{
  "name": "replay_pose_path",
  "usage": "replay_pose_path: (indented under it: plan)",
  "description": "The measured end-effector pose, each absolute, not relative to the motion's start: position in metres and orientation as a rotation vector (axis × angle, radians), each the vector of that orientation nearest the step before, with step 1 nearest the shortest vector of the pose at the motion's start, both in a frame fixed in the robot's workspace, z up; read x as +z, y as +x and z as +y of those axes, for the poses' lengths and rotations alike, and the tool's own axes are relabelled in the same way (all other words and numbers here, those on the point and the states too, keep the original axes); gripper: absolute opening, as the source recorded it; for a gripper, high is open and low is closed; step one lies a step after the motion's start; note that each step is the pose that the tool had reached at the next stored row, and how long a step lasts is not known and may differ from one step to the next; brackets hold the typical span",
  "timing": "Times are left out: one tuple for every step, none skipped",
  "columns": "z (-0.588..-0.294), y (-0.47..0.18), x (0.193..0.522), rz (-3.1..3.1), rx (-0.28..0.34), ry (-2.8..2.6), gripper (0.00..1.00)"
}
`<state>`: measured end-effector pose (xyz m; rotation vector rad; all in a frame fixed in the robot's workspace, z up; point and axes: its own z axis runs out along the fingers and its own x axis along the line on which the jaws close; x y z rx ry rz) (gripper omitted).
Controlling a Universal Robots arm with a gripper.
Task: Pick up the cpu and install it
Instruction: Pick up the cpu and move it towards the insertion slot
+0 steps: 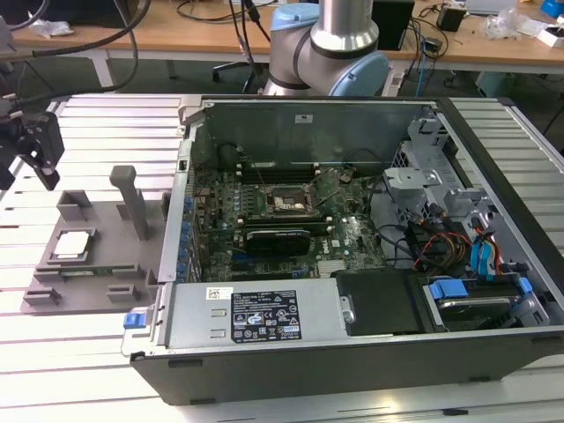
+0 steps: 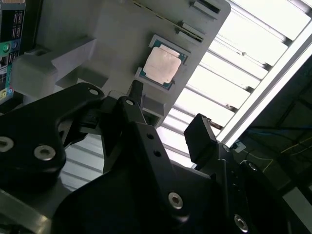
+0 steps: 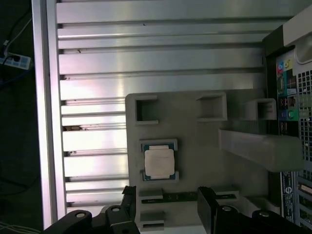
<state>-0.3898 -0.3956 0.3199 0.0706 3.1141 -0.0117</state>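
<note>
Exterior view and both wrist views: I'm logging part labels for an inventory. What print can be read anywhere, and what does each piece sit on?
The black label on the metal cover of the computer case: print too small to read.
The white sticker beside it: too small to read.
The coloured stickers on the case's rear panel: blurred, unreadable.
The cpu, metal top: no legible marking.
</note>
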Motion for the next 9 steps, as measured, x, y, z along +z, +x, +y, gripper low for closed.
replay_pose_path:
  plan:
    - [-0.396, -0.389, 0.317, 3.114, -0.013, 0.070, 0.62]
    - [-0.396, -0.388, 0.314, 3.114, -0.014, 0.070, 0.62]
    - [-0.395, -0.387, 0.313, 3.114, -0.016, 0.069, 0.62]
    - [-0.396, -0.387, 0.312, 3.114, -0.019, 0.063, 0.62]
    - [-0.395, -0.386, 0.310, 3.114, -0.023, 0.043, 0.62]
    - [-0.396, -0.385, 0.309, 3.114, -0.030, 0.006, 0.62]
    - [-0.396, -0.385, 0.308, 3.114, -0.033, -0.001, 0.62]
    - [-0.396, -0.385, 0.308, 3.114, -0.033, -0.002, 0.62]
    - [-0.395, -0.384, 0.307, 3.115, -0.034, -0.002, 0.62]
